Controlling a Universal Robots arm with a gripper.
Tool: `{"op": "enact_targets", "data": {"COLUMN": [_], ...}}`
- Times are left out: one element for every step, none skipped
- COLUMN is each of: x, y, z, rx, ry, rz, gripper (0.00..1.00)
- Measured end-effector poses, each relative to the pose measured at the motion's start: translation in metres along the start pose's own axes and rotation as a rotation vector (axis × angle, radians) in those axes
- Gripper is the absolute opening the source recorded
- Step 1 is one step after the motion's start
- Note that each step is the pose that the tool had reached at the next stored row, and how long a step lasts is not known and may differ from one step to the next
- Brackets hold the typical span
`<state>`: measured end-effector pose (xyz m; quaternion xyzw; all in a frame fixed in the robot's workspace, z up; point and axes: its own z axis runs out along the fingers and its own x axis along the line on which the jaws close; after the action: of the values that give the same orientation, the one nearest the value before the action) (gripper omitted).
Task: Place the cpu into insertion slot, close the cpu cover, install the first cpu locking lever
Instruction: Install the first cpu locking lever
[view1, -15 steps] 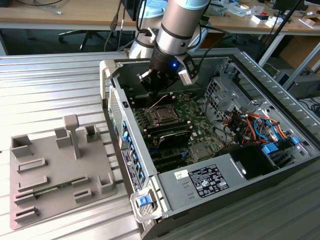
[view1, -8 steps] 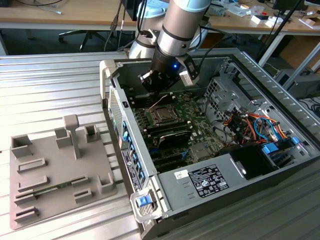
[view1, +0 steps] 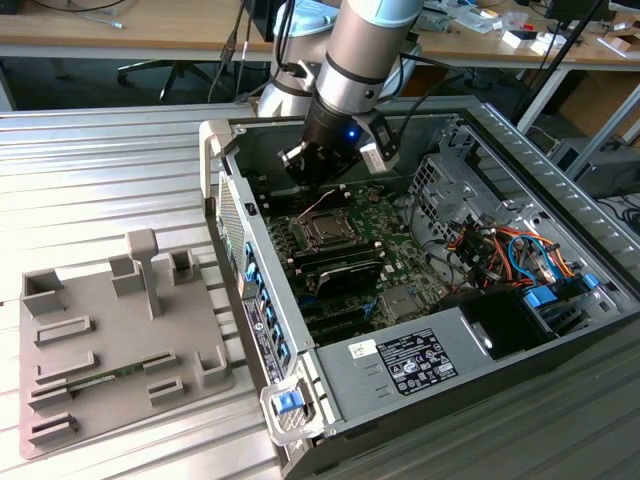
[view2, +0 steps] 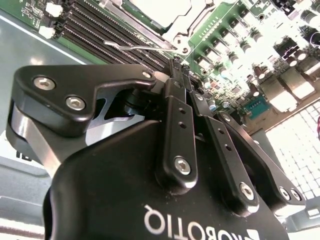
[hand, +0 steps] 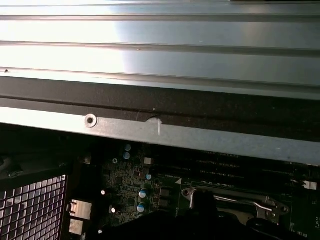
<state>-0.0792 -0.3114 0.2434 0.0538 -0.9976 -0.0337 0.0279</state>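
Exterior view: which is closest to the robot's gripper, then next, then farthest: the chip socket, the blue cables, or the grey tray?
1. The chip socket, on the green board just below the gripper.
2. The blue cables, inside the case toward the exterior view's right.
3. The grey tray, outside the case on the exterior view's left.

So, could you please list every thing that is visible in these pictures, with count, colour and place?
Open grey metal computer case: one, lying on the ridged metal table.
Green motherboard: one, inside the case.
Square metal-rimmed insertion slot: one, silvery with a dark centre, on the motherboard below the gripper.
Thin silvery locking lever: one, beside the slot in the second wrist view.
Grey plastic fixture tray: one, on the exterior view's left, on the table.
Orange, red and blue cables: a bundle, at the case's far right in the exterior view.
Wooden desk: one, behind.
Black gripper: one, fingers together, just above the motherboard.
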Motion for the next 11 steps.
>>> {"op": "enact_targets", "data": {"x": [-0.0003, -0.0007, -0.0009, -0.0011, -0.0014, -0.0018, -0.0021, -0.0026, -0.0032, -0.0035, -0.0038], "y": [0.0, -0.0001, -0.0001, -0.0002, -0.0003, -0.0003, -0.0004, -0.0005, -0.0003, 0.0004, 0.0013], "z": [0.0003, 0.0006, 0.0008, 0.0012, 0.0015, 0.002, 0.0024, 0.0032, 0.004, 0.0047, 0.0052], "rx": [0.0, 0.0, 0.0, 0.0001, 0.0001, 0.0002, 0.0002, 0.0003, 0.0006, 0.0008, 0.0008], "ry": [0.0, 0.0, 0.0001, 0.0001, 0.0001, 0.0002, 0.0003, 0.0004, 0.0008, 0.001, 0.001], "rz": [0.0, -0.001, -0.001, -0.002, -0.002, -0.003, -0.004, -0.006, -0.009, -0.012, -0.014], "gripper": [0.11, 0.11, 0.11, 0.11, 0.11, 0.11, 0.11, 0.11, 0.11, 0.11, 0.11]}}
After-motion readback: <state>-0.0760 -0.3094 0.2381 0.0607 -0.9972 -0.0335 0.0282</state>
